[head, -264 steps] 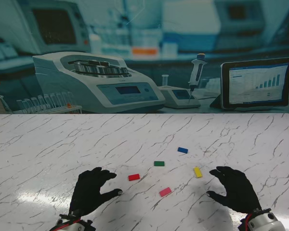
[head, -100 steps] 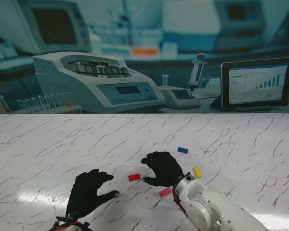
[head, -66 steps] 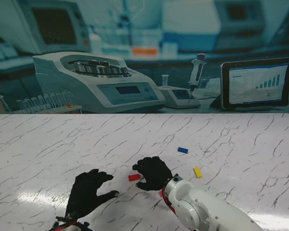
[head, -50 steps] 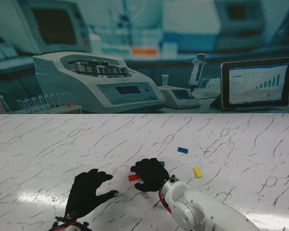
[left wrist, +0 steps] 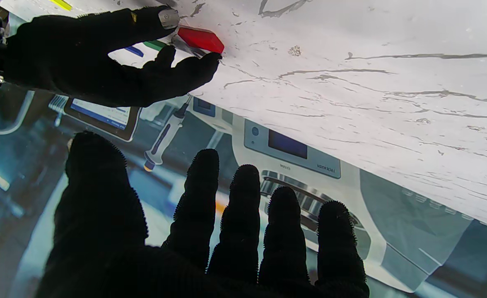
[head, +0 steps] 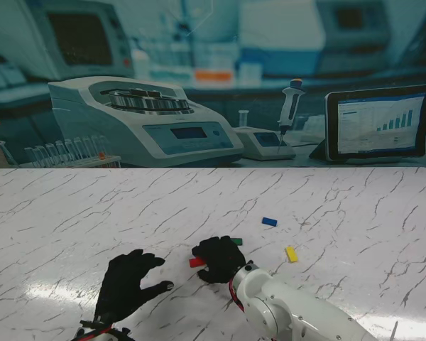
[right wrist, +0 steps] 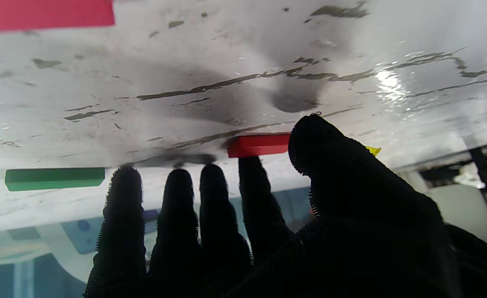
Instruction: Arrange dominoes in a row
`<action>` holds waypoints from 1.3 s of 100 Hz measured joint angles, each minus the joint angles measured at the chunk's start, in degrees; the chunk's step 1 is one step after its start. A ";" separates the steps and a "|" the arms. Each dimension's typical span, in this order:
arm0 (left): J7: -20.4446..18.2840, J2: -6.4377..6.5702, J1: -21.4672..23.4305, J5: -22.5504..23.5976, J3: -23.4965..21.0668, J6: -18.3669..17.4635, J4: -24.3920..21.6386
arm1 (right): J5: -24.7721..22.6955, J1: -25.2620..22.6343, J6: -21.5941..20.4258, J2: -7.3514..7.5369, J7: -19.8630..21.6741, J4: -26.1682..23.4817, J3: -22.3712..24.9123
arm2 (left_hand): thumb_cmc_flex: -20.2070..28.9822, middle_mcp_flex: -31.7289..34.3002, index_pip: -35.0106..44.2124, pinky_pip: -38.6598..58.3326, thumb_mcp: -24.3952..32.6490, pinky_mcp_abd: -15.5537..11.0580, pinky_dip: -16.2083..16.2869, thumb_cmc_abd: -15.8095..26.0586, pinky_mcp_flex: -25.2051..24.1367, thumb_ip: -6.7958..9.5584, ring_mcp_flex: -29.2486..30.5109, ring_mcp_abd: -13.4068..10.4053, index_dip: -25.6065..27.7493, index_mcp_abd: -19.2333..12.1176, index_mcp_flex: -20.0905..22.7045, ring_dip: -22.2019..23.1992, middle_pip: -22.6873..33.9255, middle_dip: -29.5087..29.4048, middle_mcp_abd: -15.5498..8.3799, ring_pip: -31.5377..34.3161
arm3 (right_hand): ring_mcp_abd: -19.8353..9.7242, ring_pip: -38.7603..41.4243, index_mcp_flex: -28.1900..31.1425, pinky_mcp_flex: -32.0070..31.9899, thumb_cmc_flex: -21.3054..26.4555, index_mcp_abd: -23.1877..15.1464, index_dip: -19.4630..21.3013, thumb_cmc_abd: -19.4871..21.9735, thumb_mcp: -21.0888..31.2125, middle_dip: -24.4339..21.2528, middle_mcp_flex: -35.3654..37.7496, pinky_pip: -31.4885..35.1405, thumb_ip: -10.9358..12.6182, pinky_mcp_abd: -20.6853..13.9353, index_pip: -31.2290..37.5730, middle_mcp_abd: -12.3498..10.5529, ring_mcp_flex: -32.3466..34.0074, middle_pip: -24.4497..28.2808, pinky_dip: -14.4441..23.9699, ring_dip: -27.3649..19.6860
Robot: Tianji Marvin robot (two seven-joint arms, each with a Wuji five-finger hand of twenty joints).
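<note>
Change since earlier: your right hand (head: 218,259) has swung in from the right side of the table and crossed toward the middle, so it now sits over the place where the pink domino lay. That domino no longer shows in the stand view. The left hand has barely shifted.

Left hand (head: 130,285): nearest to you, on the left, above the marble table (head: 71,220). Fingers spread and holding nothing; the left wrist view shows them fanned apart against the backdrop.

Right hand: just right of the left hand and a little farther from you, palm down. Thumb and fingers are drawn toward each other around the red domino (head: 196,262), but you cannot tell from any view whether they actually grip it. In the left wrist view the thumb tip (left wrist: 205,66) is at the domino's edge and a fingertip is against its far long side.

Red domino: lying flat at the hand's left fingertips, half covered by them.

Pink domino (right wrist: 44,14): visible only in the right wrist view, as a flat pink strip at the frame's edge.

Green domino (head: 236,241): flat, just beyond the right hand, peeking out past the knuckles.

Yellow domino (head: 291,253): flat, to the right of the hand, apart from it.

Blue domino (head: 269,222): flat, farthest of the five, beyond the green and yellow ones.

Backdrop: printed lab scene with a centrifuge (head: 145,121) and a tablet (head: 380,122).
</note>
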 measured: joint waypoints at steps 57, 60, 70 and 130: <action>0.11 -0.11 -0.02 -0.42 -0.11 -0.03 0.14 | -1.72 0.77 1.29 -0.58 -2.29 1.01 -1.61 | 0.00 0.06 0.94 0.00 0.00 0.00 0.00 0.00 0.10 0.00 0.03 0.00 0.16 0.00 0.74 0.00 0.00 0.00 0.00 0.07 | -1.49 10.21 3.02 -2.47 3.76 -5.51 3.43 -4.67 3.68 4.88 5.87 20.82 0.01 -0.06 13.15 -2.16 5.02 8.07 -9.06 5.36; 0.13 -0.12 -0.02 -0.43 -0.12 -0.03 0.15 | -1.74 0.77 1.41 -0.63 -2.40 1.01 -1.70 | 0.00 0.09 1.21 0.00 0.00 0.00 0.00 0.00 0.11 0.00 0.06 0.00 0.16 0.00 0.92 0.00 0.00 0.00 0.00 0.46 | -1.49 11.00 2.98 -2.66 4.30 -5.52 3.44 -4.77 3.88 5.41 5.87 21.52 0.01 -0.06 14.24 -2.14 5.02 8.81 -9.12 5.50; 0.15 -0.13 -0.02 -0.50 -0.14 -0.05 0.18 | -1.55 0.77 1.65 -0.93 -3.33 1.37 -1.97 | 0.00 0.91 1.41 0.00 0.00 0.00 0.00 0.00 0.14 0.00 0.07 0.00 0.53 0.00 1.18 0.00 0.28 0.00 -0.04 0.47 | -1.48 13.31 2.98 -3.00 4.30 -6.43 3.44 -5.89 4.24 7.51 5.76 22.96 0.01 -0.05 20.27 -2.12 5.02 12.17 -9.23 6.86; 0.44 -0.19 -0.10 -0.57 -0.13 -0.06 0.37 | -1.39 0.14 3.04 -2.37 -7.95 3.40 -2.47 | 0.00 1.66 2.18 0.03 0.00 0.00 0.38 0.00 0.64 0.00 0.09 0.00 0.74 0.00 1.52 0.00 0.33 0.00 -0.06 0.48 | -0.93 21.29 1.41 -5.07 4.61 -9.12 16.15 -7.32 8.96 20.94 4.97 27.97 -2.65 -0.06 39.25 -3.21 4.85 28.73 -10.76 10.61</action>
